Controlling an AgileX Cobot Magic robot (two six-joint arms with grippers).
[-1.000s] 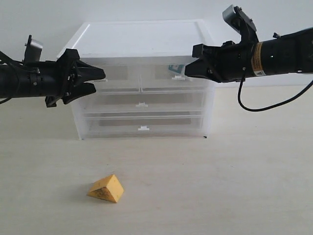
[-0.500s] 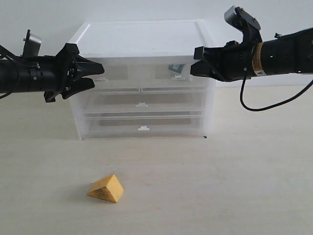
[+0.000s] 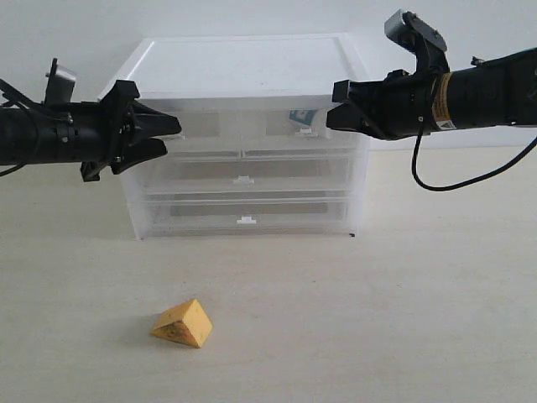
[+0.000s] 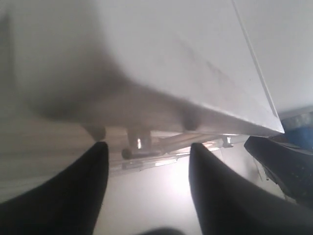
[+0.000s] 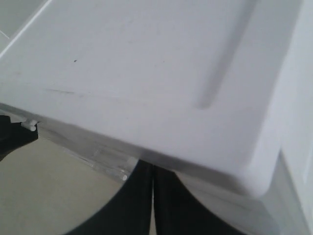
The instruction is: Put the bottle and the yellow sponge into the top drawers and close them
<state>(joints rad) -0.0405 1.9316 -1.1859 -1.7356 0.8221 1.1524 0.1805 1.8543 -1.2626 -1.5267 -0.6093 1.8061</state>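
— So, why do the left jaws stand apart?
— I'm framing the small white tab handle [image 4: 139, 143] of the left translucent plastic top drawer [image 3: 210, 128]; it wants opening, I judge, for the yellow wedge-shaped foam sponge [image 3: 182, 324], lying on the pale counter [image 3: 419, 319].
— And the right jaws?
— Together, beside the right top drawer [image 3: 273, 128], where the small teal-banded white bottle [image 3: 298, 117] shows inside. Bare white wall [image 3: 252, 17] behind.

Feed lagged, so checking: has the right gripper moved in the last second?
Yes. The right gripper drew back rightward, away from the top right drawer's handle.
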